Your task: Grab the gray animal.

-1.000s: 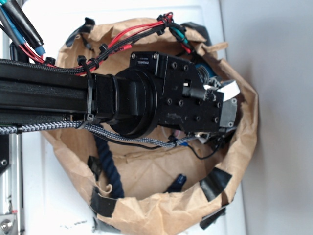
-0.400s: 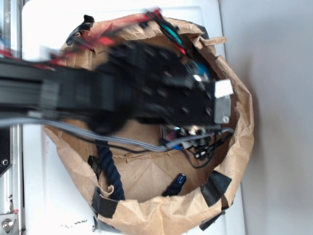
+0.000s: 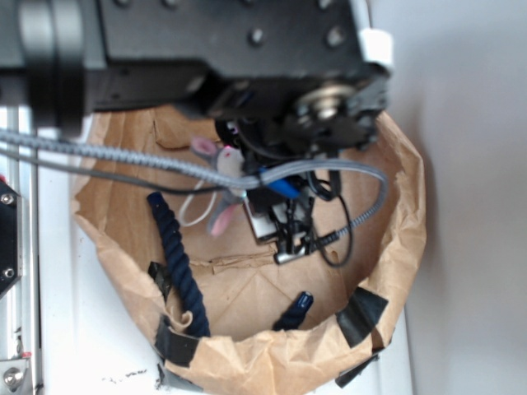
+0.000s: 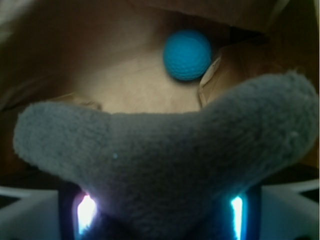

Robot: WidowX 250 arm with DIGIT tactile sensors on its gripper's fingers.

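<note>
The gray animal [image 4: 165,155] fills the lower half of the wrist view, a broad gray plush mass pinched between the two jaws of my gripper [image 4: 160,212]. In the exterior view the gray animal [image 3: 227,163] hangs under the black gripper body, above the bag's floor. Its pink-lined ears and a thin white string loop [image 3: 193,211] dangle below it. A finger shows below the wrist housing in that view. The gripper is shut on the toy.
A blue ball [image 4: 187,55] lies on the bag's floor beyond the toy. A dark navy rope [image 3: 174,262] runs along the bag's left inside wall. The brown paper bag's rolled rim [image 3: 247,355] rings everything, patched with black tape. Grey cables hang across the opening.
The arm has risen out of the bag toward the camera. The gray animal has come up with it and now shows, hanging from the jaws.
</note>
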